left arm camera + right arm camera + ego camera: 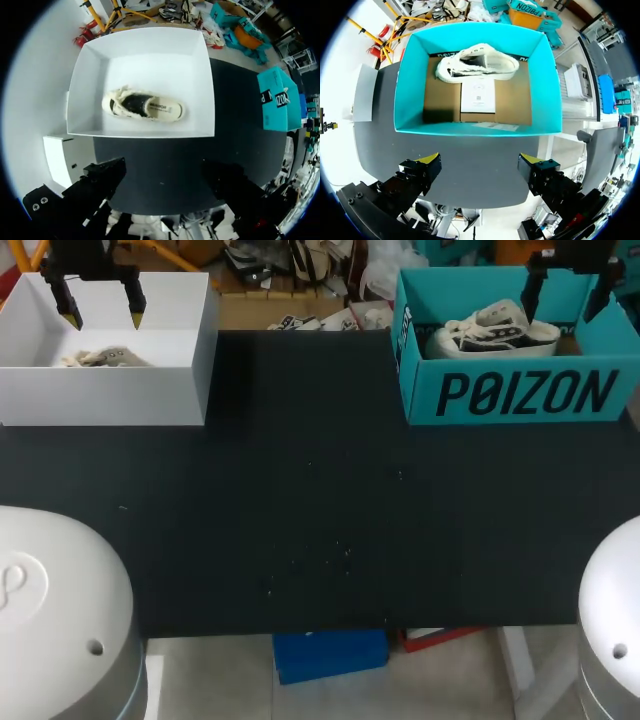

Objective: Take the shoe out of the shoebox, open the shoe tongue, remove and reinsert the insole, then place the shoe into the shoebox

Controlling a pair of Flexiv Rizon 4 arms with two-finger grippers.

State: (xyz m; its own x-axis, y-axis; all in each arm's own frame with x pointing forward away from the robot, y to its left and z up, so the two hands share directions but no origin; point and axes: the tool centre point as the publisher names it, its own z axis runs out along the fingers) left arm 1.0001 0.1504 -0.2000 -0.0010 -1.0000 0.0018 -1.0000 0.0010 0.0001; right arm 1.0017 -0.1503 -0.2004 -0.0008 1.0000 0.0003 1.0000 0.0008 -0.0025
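Surface (320, 520) space is kept free in front of you: both boxes sit at its far edge, well apart, one ahead of each arm. The white shoebox (110, 395) stands at far left and the teal shoebox (420, 390) at far right, both open-topped. A cream sneaker (145, 105) lies in the middle of the white one; a white-and-black sneaker (477, 62) lies against the teal one's far wall. Your left hand (102, 312) hangs short of the white shoebox and your right hand (565, 295) short of the teal. Both are spread wide, gripping and touching nothing, and must still move forward before descending.
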